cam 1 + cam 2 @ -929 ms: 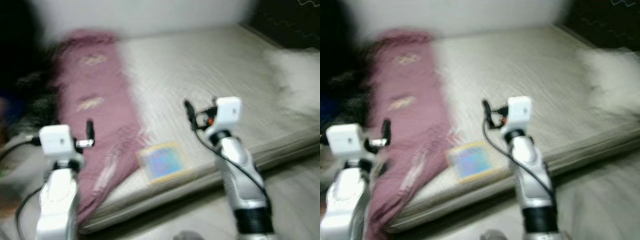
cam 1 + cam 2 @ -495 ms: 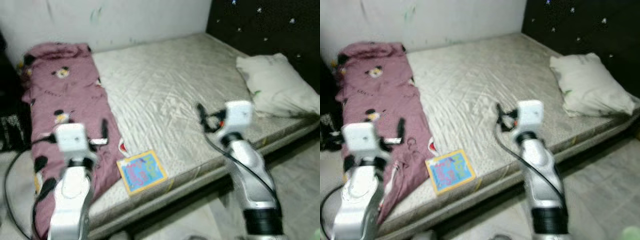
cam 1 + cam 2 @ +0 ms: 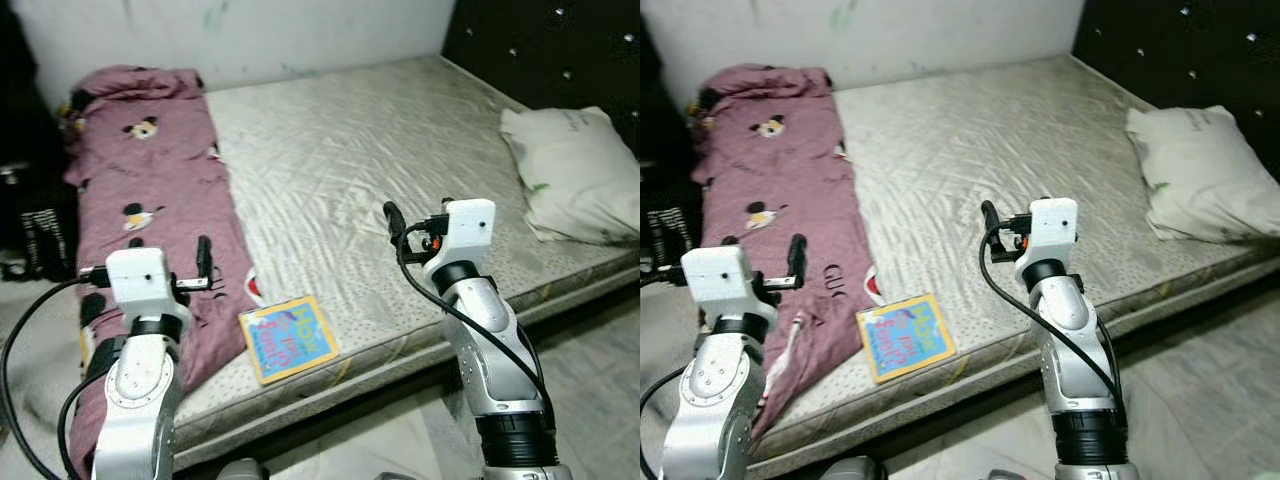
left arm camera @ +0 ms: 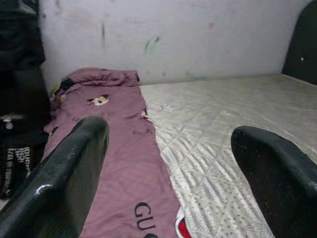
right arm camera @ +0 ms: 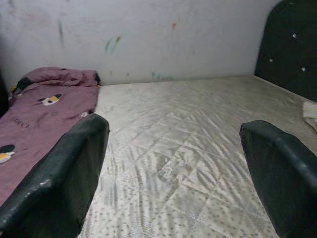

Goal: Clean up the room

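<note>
Hovering spread and empty, left claw (image 3: 203,262) and right claw (image 3: 392,222) face a mattress (image 3: 380,150) bearing a book (image 3: 288,337).

The blanket (image 3: 160,200) is dusty pink with little cartoon mice. The mattress (image 3: 380,150) is pale grey with stitched diamonds. The book (image 3: 290,337) is blue with a yellow edge. The pillow (image 3: 570,170) is white.

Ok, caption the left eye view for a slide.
Both open pincers, left and right, raised over a mattress bearing a maroon blanket, book and pillow.
</note>
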